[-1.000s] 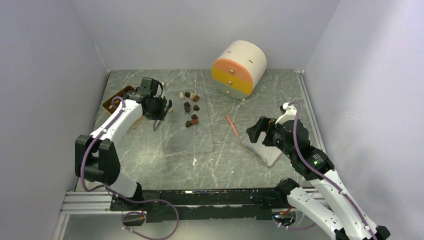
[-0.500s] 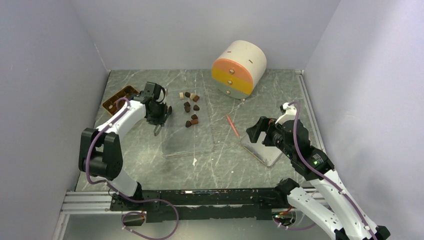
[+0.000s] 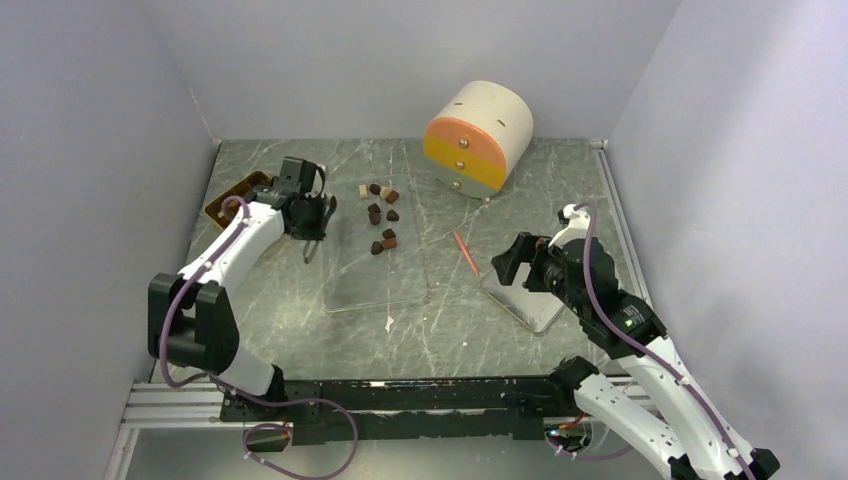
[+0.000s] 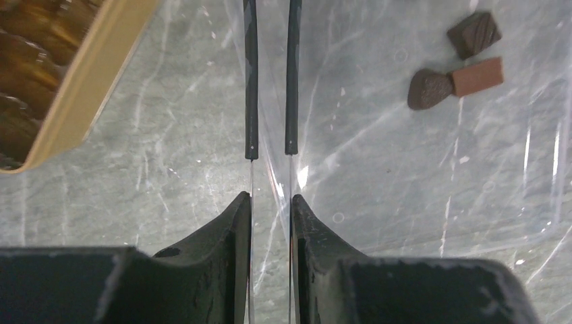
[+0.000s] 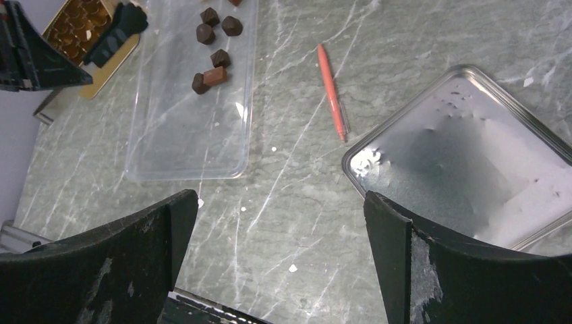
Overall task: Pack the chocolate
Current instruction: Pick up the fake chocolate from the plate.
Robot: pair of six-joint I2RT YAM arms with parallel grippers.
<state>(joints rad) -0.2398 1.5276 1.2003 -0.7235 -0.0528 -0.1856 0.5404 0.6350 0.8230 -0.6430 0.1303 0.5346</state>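
Several chocolate pieces (image 3: 375,214), dark brown, mid-brown and two cream, lie on the far half of a clear plastic tray (image 3: 375,285). The left wrist view shows a dark dome (image 4: 429,89) touching a mid-brown cube (image 4: 477,76). My left gripper (image 3: 312,222) (image 4: 271,196) is shut on a thin tool with two black prongs (image 4: 251,81), held over the clear tray's left edge, left of the chocolates. Nothing shows between the prongs; their ends are out of view. My right gripper (image 3: 505,265) (image 5: 280,202) is open and empty beside a silver tin (image 5: 465,155).
A golden-brown compartmented tray (image 3: 232,197) (image 4: 74,88) sits at the far left. An orange-red stick (image 3: 465,252) (image 5: 332,91) lies between the clear tray and the tin (image 3: 525,300). A round box with coloured drawers (image 3: 478,137) stands at the back.
My left gripper shifted slightly right and nearer, then back left with the tool still in it. The right arm has not moved.
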